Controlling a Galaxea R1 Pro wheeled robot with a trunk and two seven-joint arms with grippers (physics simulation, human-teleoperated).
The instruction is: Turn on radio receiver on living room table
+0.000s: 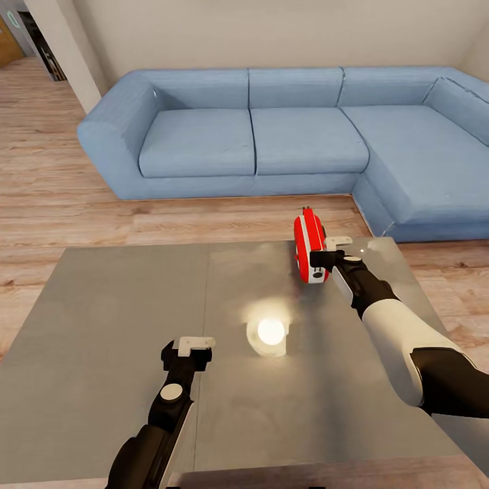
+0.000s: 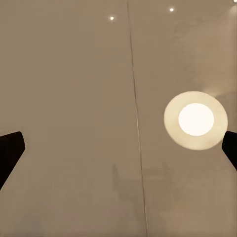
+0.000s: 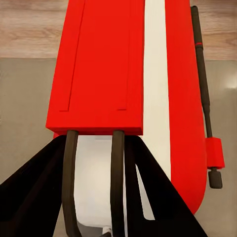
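Right tool [image 1: 324,261] pinching red radio receiver [image 1: 309,244] above glossy grey table [image 1: 122,326], blue sofa [image 1: 285,136] beyond

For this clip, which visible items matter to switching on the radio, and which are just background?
Part of the job:
- radio receiver, red, held up off the table
- table it is held above
- right gripper, at the radio
- left gripper, hovering over the tabletop

Background:
- blue sofa
- wood floor
- lamp reflection on the tabletop
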